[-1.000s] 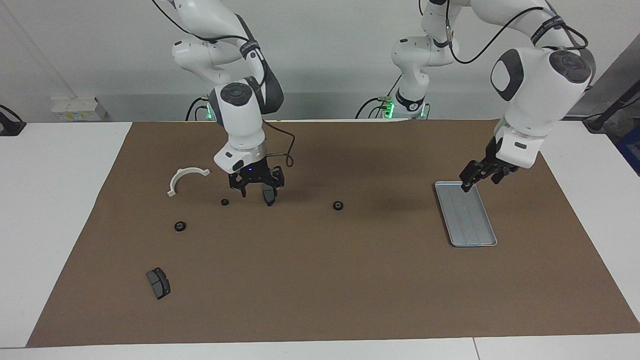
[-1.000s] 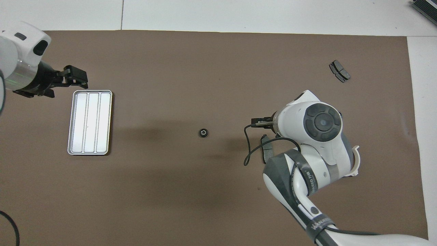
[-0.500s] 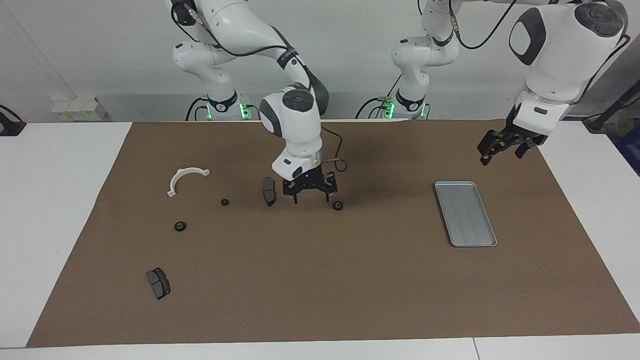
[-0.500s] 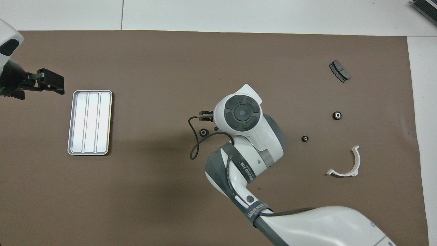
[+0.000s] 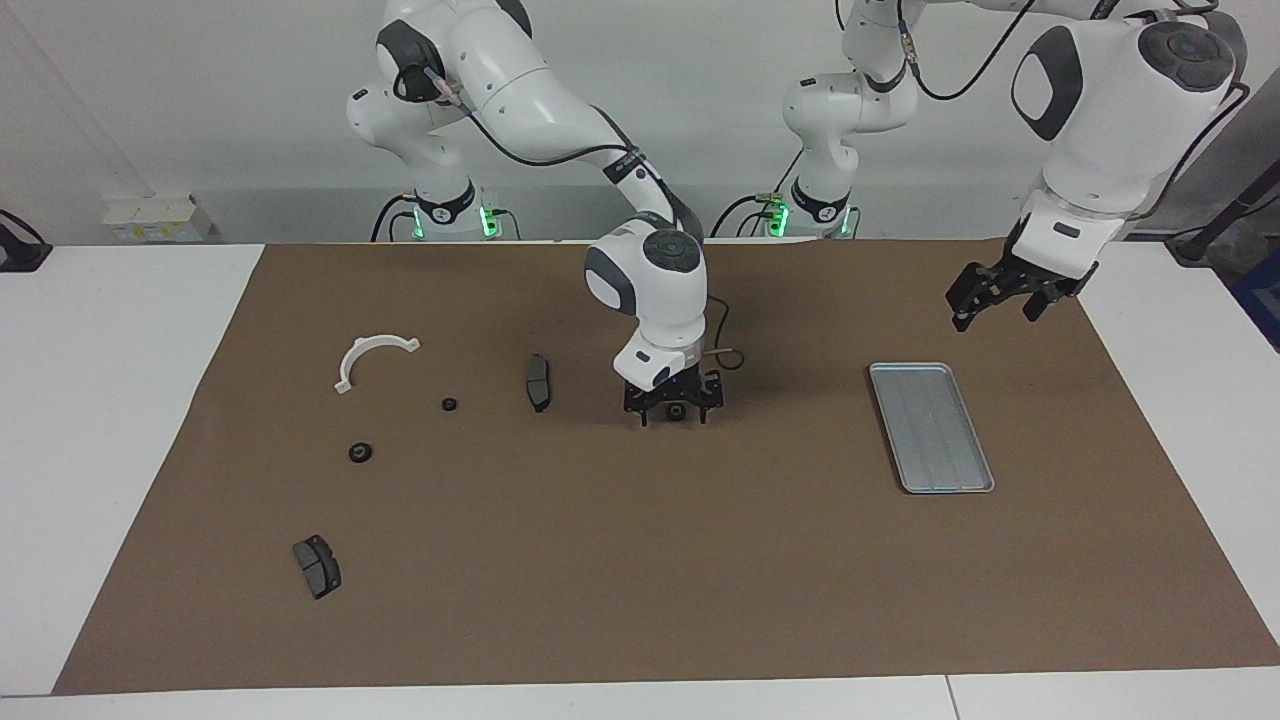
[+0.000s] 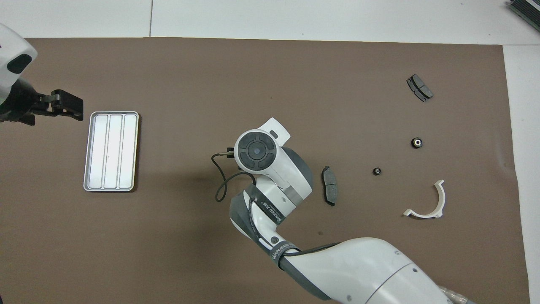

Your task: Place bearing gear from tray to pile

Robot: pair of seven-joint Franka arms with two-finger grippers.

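Observation:
A small black bearing gear (image 5: 677, 410) lies on the brown mat mid-table, off the tray. My right gripper (image 5: 676, 413) is down at the mat, open, its fingers standing on either side of the gear. In the overhead view the right arm's wrist (image 6: 256, 151) hides the gear. The silver-grey tray (image 5: 930, 427) (image 6: 111, 151) is empty, toward the left arm's end. My left gripper (image 5: 992, 300) (image 6: 63, 103) waits in the air beside the tray's end. The pile is a white half-ring bracket (image 5: 372, 358) (image 6: 426, 202) and two brake pads (image 5: 538, 381) (image 5: 316, 565).
Two more small black gears (image 5: 450, 404) (image 5: 360, 452) lie near the bracket, also seen in the overhead view (image 6: 376, 171) (image 6: 417, 142). The brake pads show overhead too (image 6: 329, 191) (image 6: 419, 88). The brown mat (image 5: 640, 560) covers most of the white table.
My right gripper left the brake pad on the mat and moved toward the left arm's end, coming down around the mid-table gear. My left gripper rose off the tray's end.

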